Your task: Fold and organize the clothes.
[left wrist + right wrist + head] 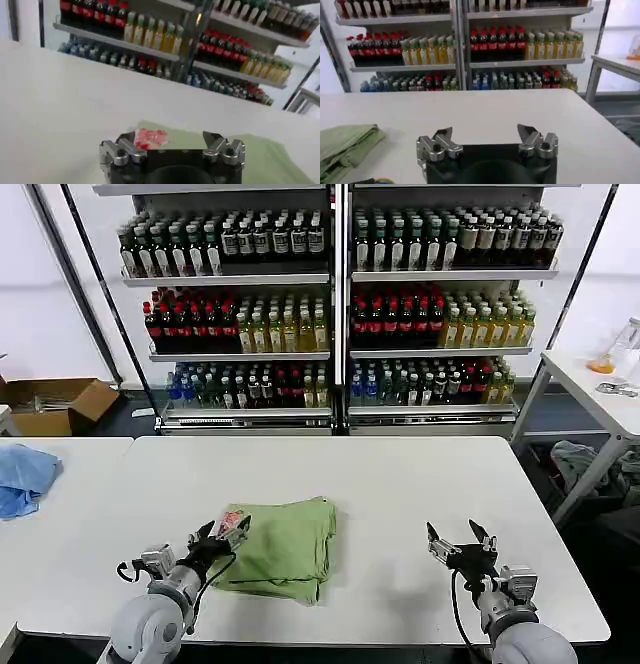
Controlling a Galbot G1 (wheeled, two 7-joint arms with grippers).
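Red-and-white print marks the small label at the far-left corner of the light green shirt, though none of its writing can be read; the same label shows in the left wrist view as a blurred red patch on white. No brand names are legible on the bottles that fill the shelves across the upper half of the head view, where rows of dark, red and yellow-green drinks stand side by side. The shirt lies folded into a thick, roughly square bundle on the white table, in the lower centre-left of the head view, its soft layers stacked and slightly uneven along the near edge. The left gripper sits at the shirt's left edge, right at the label, with its fingers spread apart; whether it touches the fabric cannot be told. The right gripper hovers over bare table in the lower right of the head view, well apart from the shirt, its fingers wide open and holding nothing; in the right wrist view the shirt's edge lies at the lower left. A light blue cloth rests on a separate table at the left edge.
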